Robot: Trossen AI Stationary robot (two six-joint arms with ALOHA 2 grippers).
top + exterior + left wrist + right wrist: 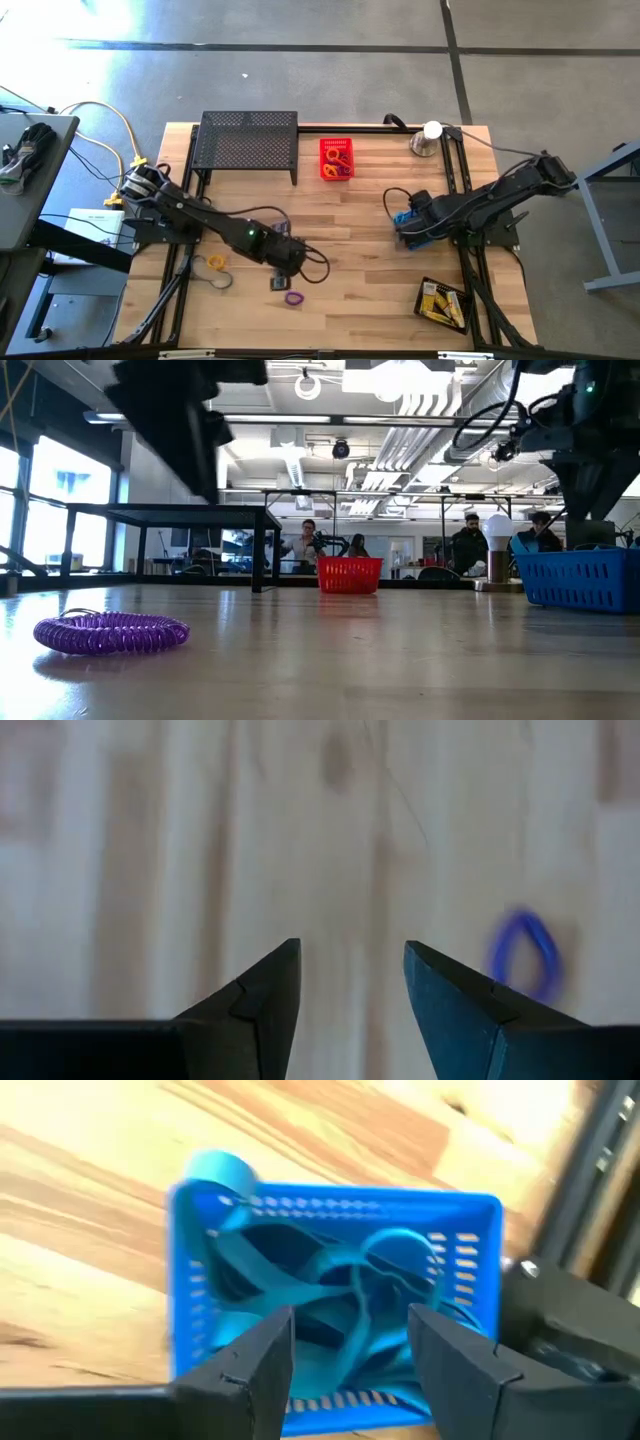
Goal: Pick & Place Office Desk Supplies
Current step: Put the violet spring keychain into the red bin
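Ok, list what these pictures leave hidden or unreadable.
- Blue basket: contents in the right wrist view are a blur of blue bands; the right gripper, open above it, covers part.
- Red basket: loops too small to count in the high view.
- Yellow boxes: print too small, high view.
- Left gripper: open, nothing between its fingers; purple loop beside it blurred.

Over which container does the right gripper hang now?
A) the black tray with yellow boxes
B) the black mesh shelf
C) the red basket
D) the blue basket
D: in the right wrist view, the right gripper, fingers apart, hangs directly above the blue basket, which holds blue bands.
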